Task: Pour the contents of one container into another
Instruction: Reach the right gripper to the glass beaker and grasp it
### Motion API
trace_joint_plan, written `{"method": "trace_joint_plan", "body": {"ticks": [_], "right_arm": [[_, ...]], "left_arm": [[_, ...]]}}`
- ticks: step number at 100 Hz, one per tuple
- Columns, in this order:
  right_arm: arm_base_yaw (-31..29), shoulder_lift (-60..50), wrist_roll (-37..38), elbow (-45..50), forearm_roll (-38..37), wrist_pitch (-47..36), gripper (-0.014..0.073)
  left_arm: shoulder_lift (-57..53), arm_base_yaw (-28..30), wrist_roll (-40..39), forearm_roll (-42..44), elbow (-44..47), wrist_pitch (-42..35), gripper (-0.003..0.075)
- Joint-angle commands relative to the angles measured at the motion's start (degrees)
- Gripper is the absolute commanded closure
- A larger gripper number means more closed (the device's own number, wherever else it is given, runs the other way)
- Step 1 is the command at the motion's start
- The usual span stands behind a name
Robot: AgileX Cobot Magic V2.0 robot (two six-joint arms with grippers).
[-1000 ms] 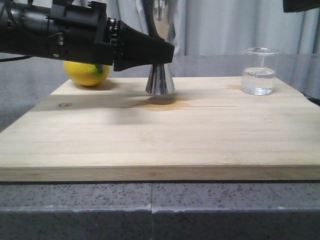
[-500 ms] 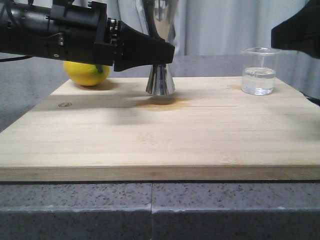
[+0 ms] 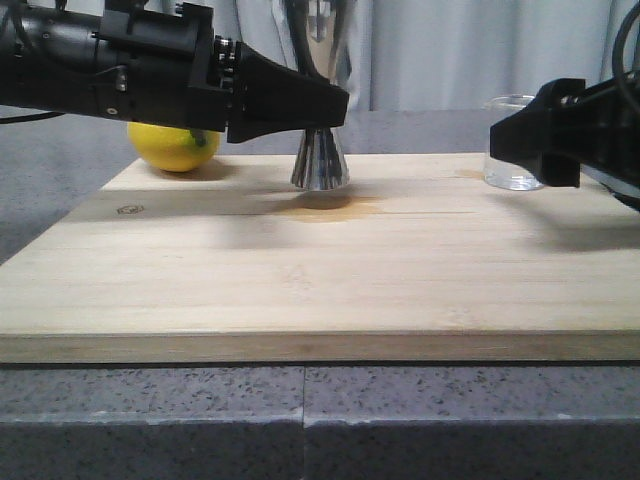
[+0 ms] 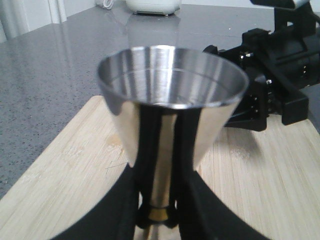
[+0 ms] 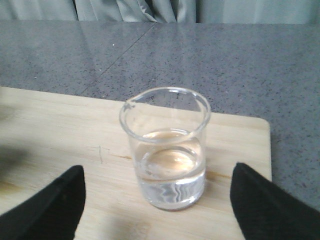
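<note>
With the left gripper (image 3: 325, 105) clamping the steel jigger (image 3: 320, 165) at its waist on the wooden board (image 3: 320, 270), the right gripper (image 5: 157, 200) is hanging wide-fingered before the water-filled glass beaker (image 5: 166, 147), needing a centred, level squeeze.

Wooden board (image 3: 320, 280) sits on my grey speckled counter (image 3: 300, 420). On the board: steel jigger (image 3: 320, 160) mid-back, glass beaker (image 5: 167, 150) with clear liquid at the back right corner. Lemon (image 3: 172, 146) rests at the back left corner.
</note>
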Motion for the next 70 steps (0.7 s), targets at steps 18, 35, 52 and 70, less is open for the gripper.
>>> {"method": "trace_joint_plan", "body": {"ticks": [18, 35, 52, 70], "right_arm": [[-0.36, 5.12, 0.0, -5.44, -1.5, -8.46, 0.0039], [-1.57, 8.27, 0.42, -8.01, -2.05, -8.32, 0.004], [-1.57, 10.15, 0.42, -9.97, -3.12, -7.89, 0.0042], [-1.65, 10.76, 0.42, -11.07, -3.12, -7.04, 0.0042]], "left_arm": [[-2.45, -0.64, -0.04, -4.76, -1.69, 6.14, 0.066], [-2.45, -0.64, -0.04, -4.76, -1.69, 6.14, 0.066], [-2.45, -0.64, -0.04, -4.76, -1.69, 6.14, 0.066], [-2.45, -0.64, -0.04, -4.76, -1.69, 6.14, 0.066]]}}
